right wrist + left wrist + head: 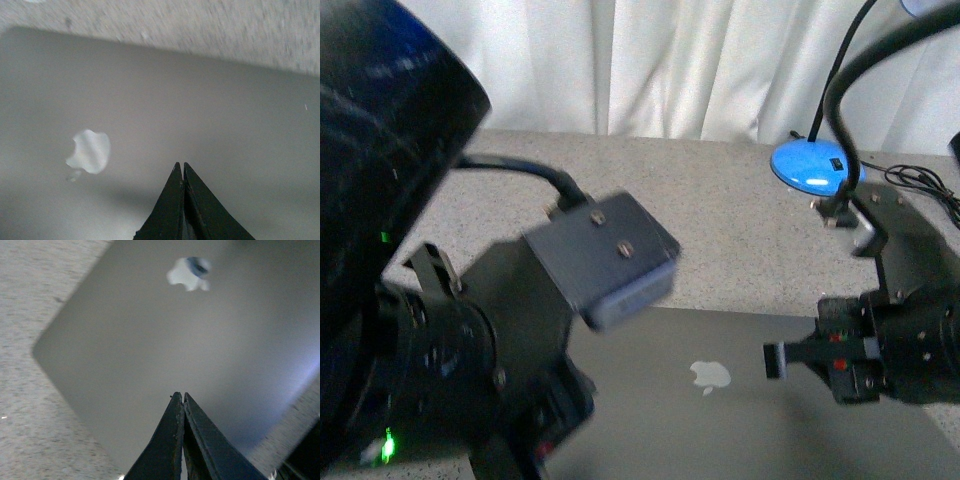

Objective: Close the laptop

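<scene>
Grey laptop [720, 430] beneath left fingers [167, 447], right fingers [170, 207]

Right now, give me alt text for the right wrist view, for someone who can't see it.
A grey laptop lid with a pale apple logo fills most of the view. The right gripper's two black fingers, pressed together, point at it, with speckled tabletop beyond the lid's edge.

In the front view the blurred left arm [470, 340] hides the laptop [740, 430] lid left of its apple logo [710, 375], and the frame edge cuts off the lid's near side below that logo.
</scene>
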Controlling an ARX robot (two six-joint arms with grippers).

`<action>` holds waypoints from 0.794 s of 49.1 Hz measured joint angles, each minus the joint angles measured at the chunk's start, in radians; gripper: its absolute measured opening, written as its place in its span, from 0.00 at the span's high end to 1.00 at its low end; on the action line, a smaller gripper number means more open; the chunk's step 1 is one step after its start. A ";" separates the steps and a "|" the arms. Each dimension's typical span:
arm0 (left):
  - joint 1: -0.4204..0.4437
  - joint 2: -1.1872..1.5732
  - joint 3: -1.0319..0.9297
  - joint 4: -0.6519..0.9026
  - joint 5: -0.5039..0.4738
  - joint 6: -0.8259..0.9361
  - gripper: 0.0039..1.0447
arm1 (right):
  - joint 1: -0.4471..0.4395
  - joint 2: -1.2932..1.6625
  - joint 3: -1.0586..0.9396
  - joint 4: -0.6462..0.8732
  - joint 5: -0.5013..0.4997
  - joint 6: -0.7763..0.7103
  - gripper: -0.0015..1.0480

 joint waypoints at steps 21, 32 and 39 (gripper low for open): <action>-0.006 -0.006 -0.043 0.022 -0.055 0.012 0.96 | 0.013 0.045 0.009 -0.106 0.090 0.036 0.99; 0.101 -0.006 -0.008 0.166 -0.199 -0.059 0.96 | -0.014 0.017 0.045 -0.069 0.147 0.036 0.99; 0.198 -0.007 0.035 0.258 -0.282 -0.104 0.96 | -0.066 -0.033 0.065 -0.027 0.199 0.025 0.99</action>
